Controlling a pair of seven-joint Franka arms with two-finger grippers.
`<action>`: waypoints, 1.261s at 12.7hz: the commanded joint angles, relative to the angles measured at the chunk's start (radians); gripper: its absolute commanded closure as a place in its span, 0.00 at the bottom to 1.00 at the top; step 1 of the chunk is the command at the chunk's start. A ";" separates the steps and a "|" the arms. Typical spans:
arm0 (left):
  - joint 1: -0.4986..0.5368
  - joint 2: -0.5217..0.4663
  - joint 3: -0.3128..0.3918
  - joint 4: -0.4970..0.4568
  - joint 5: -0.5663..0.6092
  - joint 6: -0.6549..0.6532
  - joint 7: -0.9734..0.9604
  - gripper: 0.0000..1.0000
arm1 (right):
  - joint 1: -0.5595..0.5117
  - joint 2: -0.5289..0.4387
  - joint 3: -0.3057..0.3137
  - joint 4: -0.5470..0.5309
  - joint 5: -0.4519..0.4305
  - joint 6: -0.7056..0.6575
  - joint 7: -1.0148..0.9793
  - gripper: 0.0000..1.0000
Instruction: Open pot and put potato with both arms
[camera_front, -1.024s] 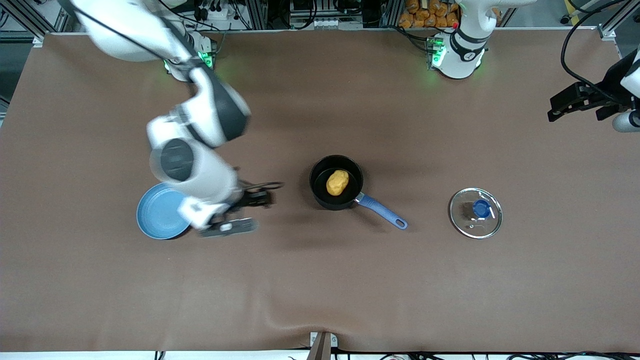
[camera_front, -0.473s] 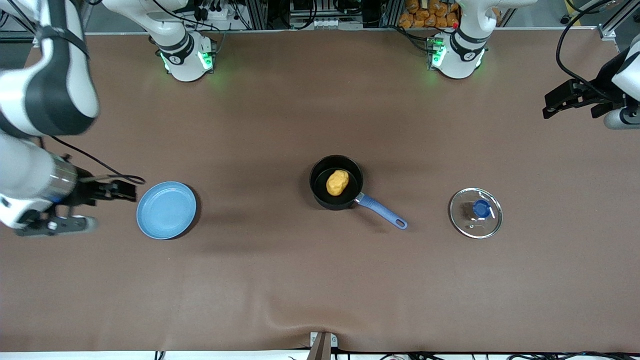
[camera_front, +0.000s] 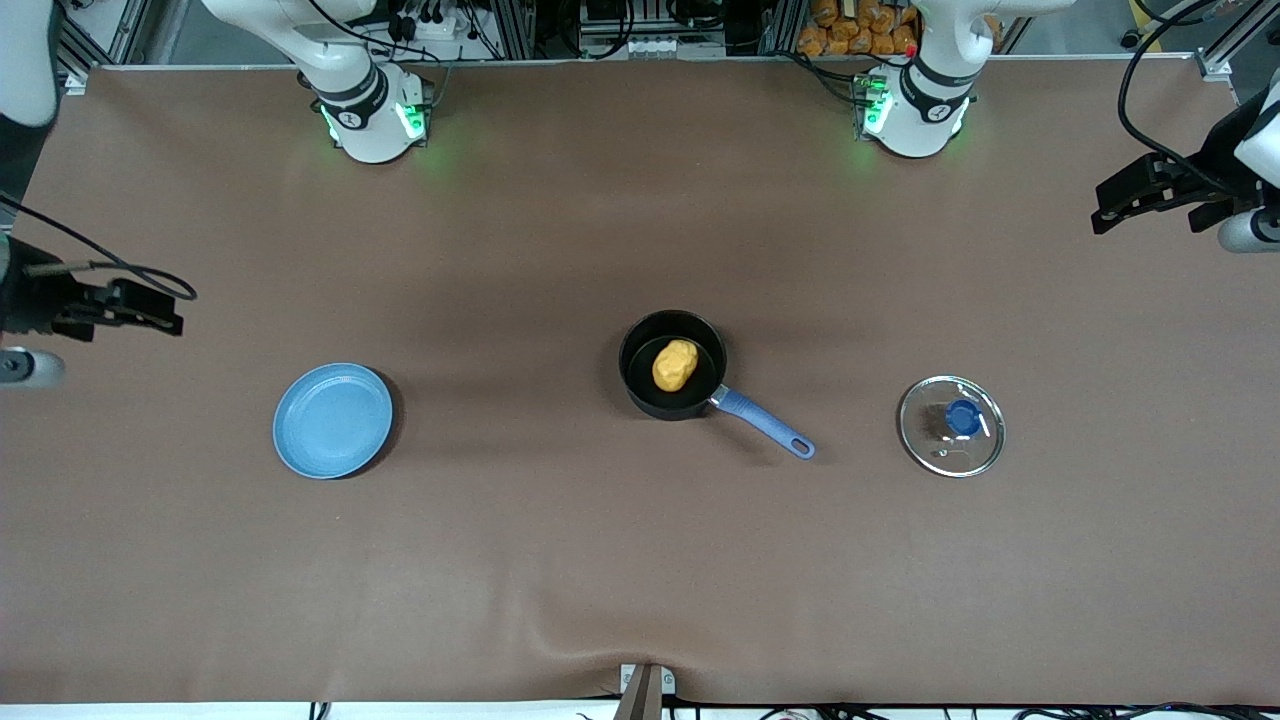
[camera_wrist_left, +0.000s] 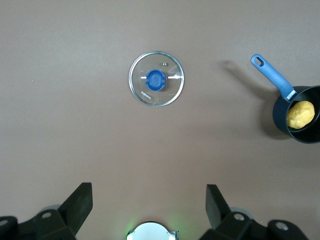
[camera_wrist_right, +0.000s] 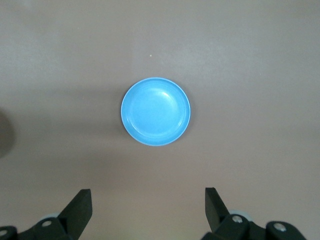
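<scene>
Yellow and lumpy, the potato (camera_front: 675, 364) sits inside the black pot (camera_front: 671, 364), and the pot stands in the middle of the brown table (camera_front: 640, 560) with its blue handle (camera_front: 765, 423) pointing toward the front camera and the left arm's end. The glass lid (camera_front: 951, 425) with the blue knob (camera_front: 962, 417) lies flat on the table, well apart from the pot, toward the left arm's end. A light-blue plate (camera_front: 332, 420) lies toward the right arm's end with nothing on it. The left gripper (camera_wrist_left: 149, 201) is up high over the left arm's end of the table, its two fingers spread wide and holding nothing. The right gripper (camera_wrist_right: 148, 202) is up high over the right arm's end, looking down at the plate, and its fingers are spread wide and holding nothing too. To me the job looks done: the pot is open and the potato is in it. Both arms seem to be at the resting step, off at the sides. I think nothing much is left to do next, only for the arms to keep clear of the pot and the lid so nothing gets bumped.
</scene>
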 joint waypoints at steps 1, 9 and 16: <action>-0.009 -0.027 0.014 -0.028 -0.015 0.000 0.011 0.00 | -0.001 -0.056 0.005 -0.038 0.014 -0.038 0.060 0.00; 0.005 -0.044 0.011 -0.026 0.001 -0.003 0.011 0.00 | -0.013 -0.069 0.014 -0.044 0.012 -0.042 0.056 0.00; 0.011 -0.029 0.011 -0.023 0.002 -0.003 0.008 0.00 | 0.007 -0.069 0.014 -0.043 -0.002 -0.032 0.054 0.00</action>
